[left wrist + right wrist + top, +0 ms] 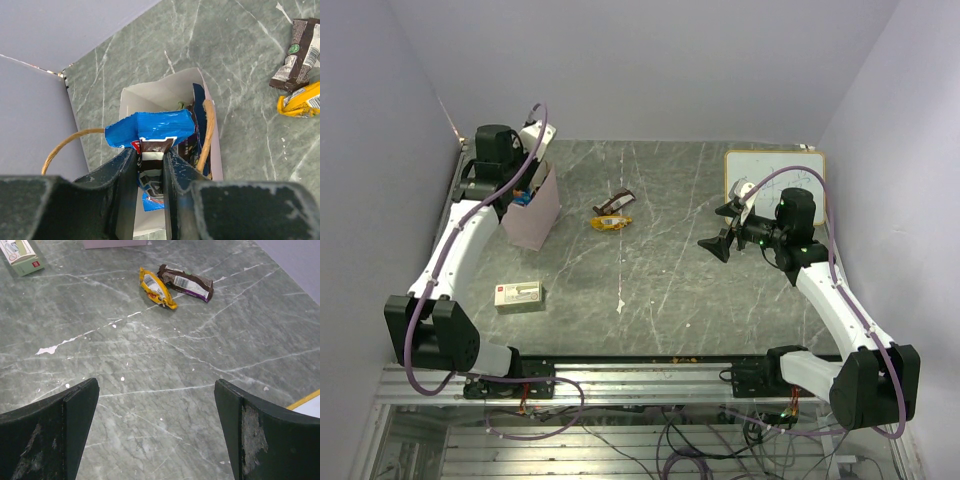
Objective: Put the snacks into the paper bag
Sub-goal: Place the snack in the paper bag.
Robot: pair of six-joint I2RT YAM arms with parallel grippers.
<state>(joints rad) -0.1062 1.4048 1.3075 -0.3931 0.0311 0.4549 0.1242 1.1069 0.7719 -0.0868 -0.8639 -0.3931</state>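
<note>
Room: pale purple walls stand around a dark green, marble-look counter (670,290) with white scratches.
Paper bag: the pinkish paper bag (535,215) stands upright by the left wall, and its top is open.
Left end effector: the left end effector (152,165) hangs right over the bag's open top. It is clamped tight on a blue packet (150,129) with a dark and white middle.
Inside the bag: a dark blue packet (200,125) leans on the bag's inner wall. A tan rope handle (207,135) curves next to it.
Yellow packet: the yellow packet (157,287) lies flat on the counter, off to the bag's right side and apart from it.
Brown packet: the brown packet (186,282) lies touching the yellow one, also to the right of the bag.
Right end effector: the right end effector (157,425) hovers over bare counter, well apart from the bag, past the two loose packets. Its fingers are wide apart and hold nothing.
Box: a pale box (518,294) with a red mark lies closer to the arm bases than the bag.
Whiteboard: a whiteboard (775,180) lies across the counter from the bag.
</note>
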